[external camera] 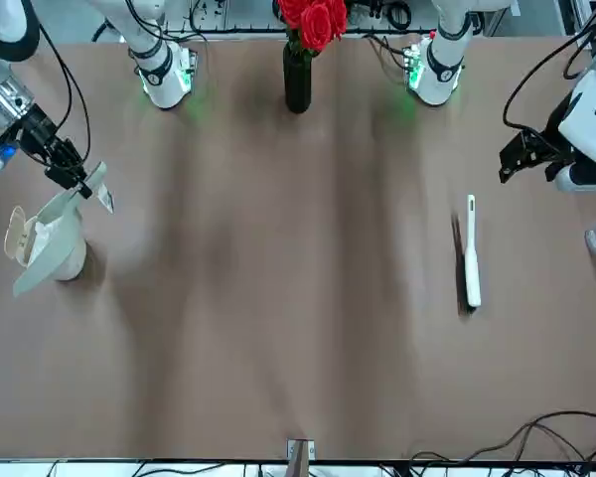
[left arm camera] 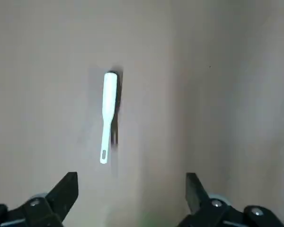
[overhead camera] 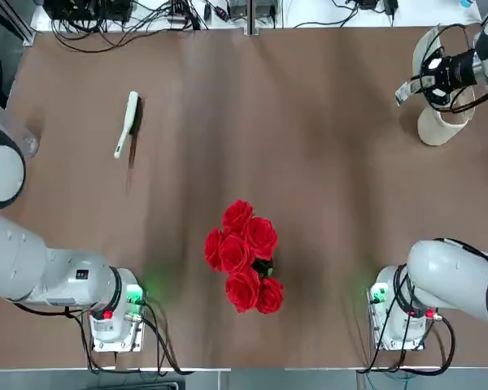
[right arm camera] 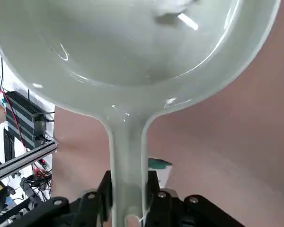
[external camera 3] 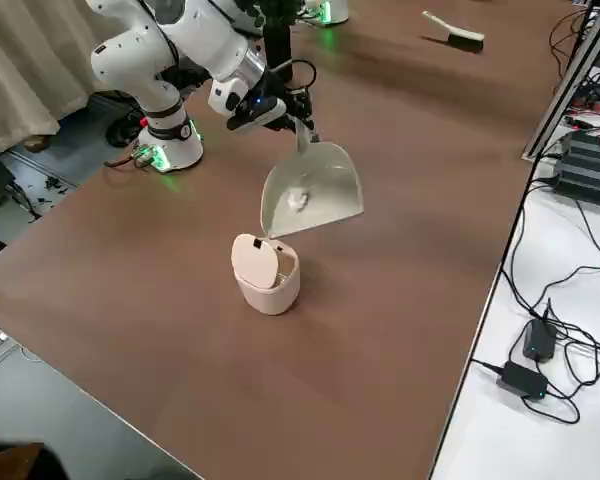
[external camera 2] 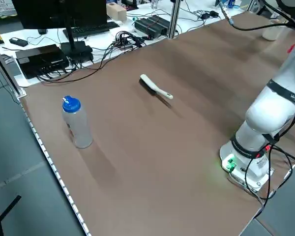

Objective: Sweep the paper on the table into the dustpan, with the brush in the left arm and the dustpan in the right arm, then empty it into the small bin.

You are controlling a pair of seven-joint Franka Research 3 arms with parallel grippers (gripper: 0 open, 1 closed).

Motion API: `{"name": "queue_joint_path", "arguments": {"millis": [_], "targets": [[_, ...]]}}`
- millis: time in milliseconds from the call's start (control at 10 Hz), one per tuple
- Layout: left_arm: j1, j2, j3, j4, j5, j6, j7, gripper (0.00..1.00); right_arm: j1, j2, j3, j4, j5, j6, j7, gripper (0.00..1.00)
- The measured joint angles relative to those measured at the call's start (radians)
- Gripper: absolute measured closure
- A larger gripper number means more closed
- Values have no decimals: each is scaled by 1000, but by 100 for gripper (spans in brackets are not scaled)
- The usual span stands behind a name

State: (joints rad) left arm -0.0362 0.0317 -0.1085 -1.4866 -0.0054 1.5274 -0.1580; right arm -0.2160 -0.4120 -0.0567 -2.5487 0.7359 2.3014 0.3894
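Note:
The dustpan (external camera 3: 315,190) hangs tilted just above the small bin (external camera 3: 267,275) at the table's (overhead camera: 309,162) far right. My right gripper (external camera 3: 298,118) is shut on the dustpan's handle (right arm camera: 128,156). The paper (external camera 3: 300,200), a small white ball, lies inside the scoop near its lip and shows too in the right wrist view (right arm camera: 173,5). The bin's flap lid (external camera 3: 255,258) stands open. The brush (overhead camera: 128,122) lies flat on the far left part of the table, with nothing holding it. My left gripper (left arm camera: 132,182) hovers open, high above the brush (left arm camera: 108,116).
A vase of red roses (overhead camera: 244,256) stands near the front middle between the arm bases. A clear bottle with a blue cap (external camera 2: 76,123) stands at the table's left edge. Cables and electronics (overhead camera: 146,16) lie beyond the far edge.

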Motion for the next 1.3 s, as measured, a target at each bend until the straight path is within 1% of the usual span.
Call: {"name": "queue_joint_path", "arguments": {"millis": [300, 500, 800, 1000, 1300], "targets": [[5, 0, 1, 0, 0, 0, -2, 0, 0, 0, -20, -8, 18, -10, -7, 67], [10, 0, 1, 0, 0, 0, -2, 0, 0, 1, -29, -10, 50, -21, -7, 67], [9, 0, 1, 0, 0, 0, -2, 0, 0, 27, -49, -2, 72, -31, -7, 67], [10, 0, 1, 0, 0, 0, -2, 0, -1, 64, -67, 48, 75, -93, -7, 67], [11, 1, 4, -2, 0, 0, -2, 0, -3, 123, -119, 132, 77, -173, -7, 67]]}}
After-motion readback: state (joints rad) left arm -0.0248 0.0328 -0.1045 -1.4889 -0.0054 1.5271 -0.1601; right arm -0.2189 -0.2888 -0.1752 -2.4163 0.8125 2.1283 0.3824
